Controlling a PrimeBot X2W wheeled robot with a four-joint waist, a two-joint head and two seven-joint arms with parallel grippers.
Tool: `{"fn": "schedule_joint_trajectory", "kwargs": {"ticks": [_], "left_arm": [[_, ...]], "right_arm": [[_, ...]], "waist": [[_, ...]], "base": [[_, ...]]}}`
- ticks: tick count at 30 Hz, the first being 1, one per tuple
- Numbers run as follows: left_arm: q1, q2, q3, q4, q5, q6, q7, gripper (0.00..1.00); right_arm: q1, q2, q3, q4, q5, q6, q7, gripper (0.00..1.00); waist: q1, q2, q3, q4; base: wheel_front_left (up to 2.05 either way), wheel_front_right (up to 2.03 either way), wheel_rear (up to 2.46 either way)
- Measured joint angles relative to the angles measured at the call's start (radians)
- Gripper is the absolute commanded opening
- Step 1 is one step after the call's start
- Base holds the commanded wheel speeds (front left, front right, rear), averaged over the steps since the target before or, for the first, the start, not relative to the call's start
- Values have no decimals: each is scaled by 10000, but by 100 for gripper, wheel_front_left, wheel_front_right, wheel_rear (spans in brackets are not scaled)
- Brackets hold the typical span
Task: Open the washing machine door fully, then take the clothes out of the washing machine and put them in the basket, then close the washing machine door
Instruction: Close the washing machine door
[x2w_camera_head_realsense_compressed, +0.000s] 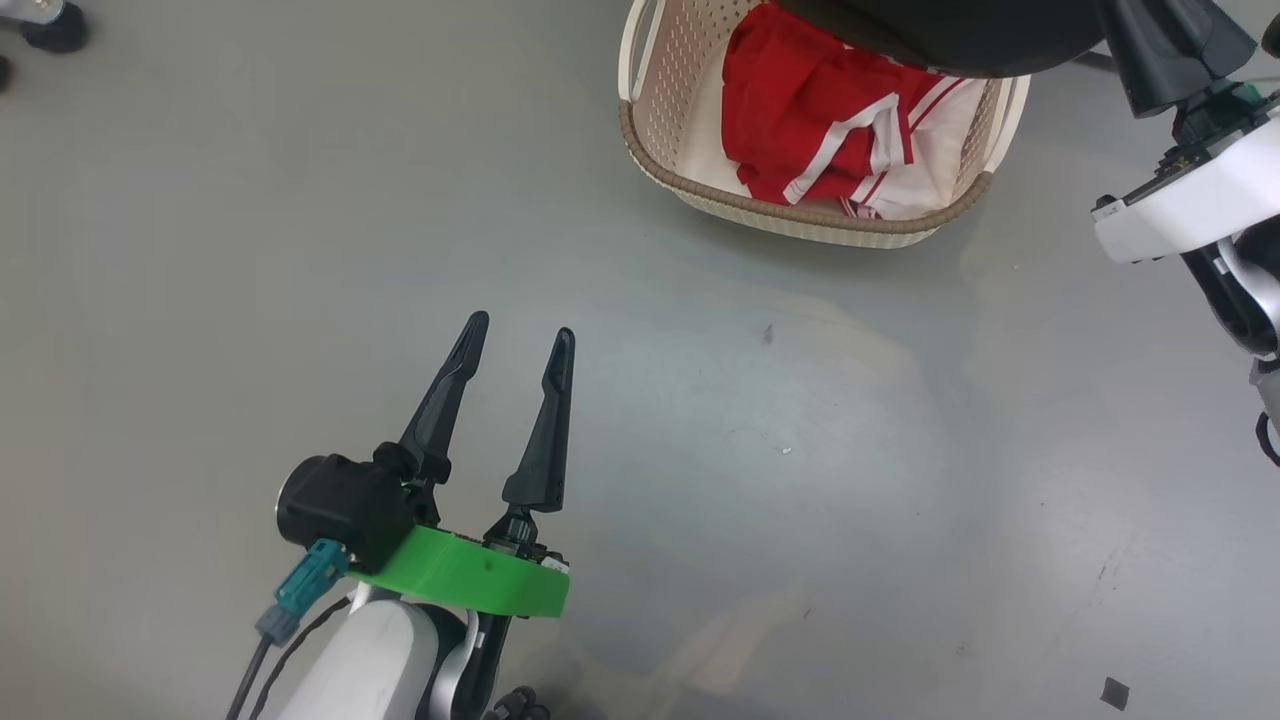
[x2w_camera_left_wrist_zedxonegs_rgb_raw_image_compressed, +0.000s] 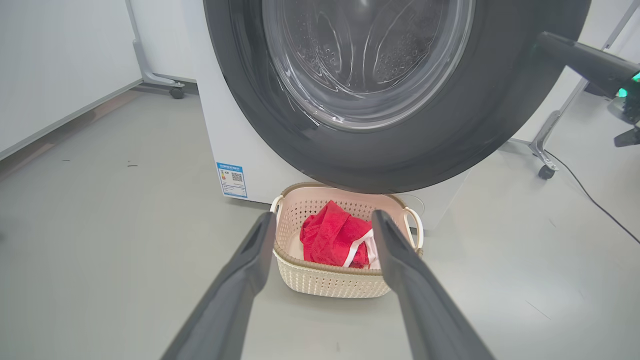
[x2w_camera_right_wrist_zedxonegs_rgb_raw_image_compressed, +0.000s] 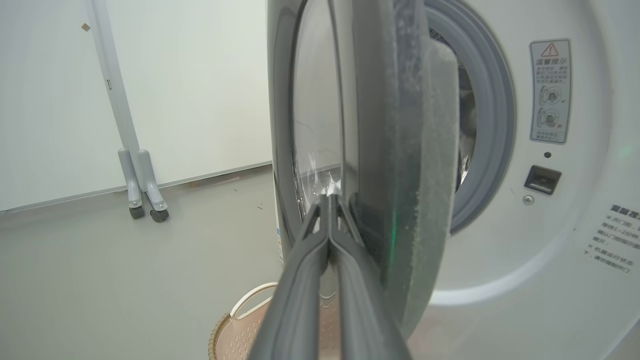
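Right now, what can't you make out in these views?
- Drum: right wrist view, the washing machine door covers most of it; can't tell if it's empty.
- Basket far end: head view, hidden under the door's dark rim.
- Printed text on the washer front: right wrist view, too small, cut by the right edge.
- Right hand: shut; contact with the door unclear.

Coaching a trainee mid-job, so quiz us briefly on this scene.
1. True or false: the red fabric clothes with white stripes lie in the cream perforated plastic basket.
2. The left claw is: A open and empty; B shut on fabric; C gripping a handle.
3. Is the round, black-rimmed glass washing machine door open or closed?
Key: 1 true; 2 A; 3 open.
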Motion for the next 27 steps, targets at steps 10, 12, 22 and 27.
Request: {"fn": "schedule_joint_trajectory", "kwargs": {"ticks": [10,12,22,27], "left_arm": [[-193,-13,-305,-290,-435,173,0,100],[-269,-17,-364,-397,-539,176,0,100],[-457,-52,-648,-792,-1064,364,0,100],[-459,-58,-888,-826,-1210,368,0,100]], "right_arm": [[-757,-366,-178,307,88,54,148,0],[-971,-477,-291,385,96,56,240,0],[-2107,-943,-644,614,399,56,610,0],[-2808,-1298,-535,656,387,56,894,0]], "waist": [[0,0,491,321],[0,0,601,377],[1,0,1126,642],[0,0,1423,788]], "base": [[0,0,0],[0,0,0],[0,0,0],[0,0,0]]}}
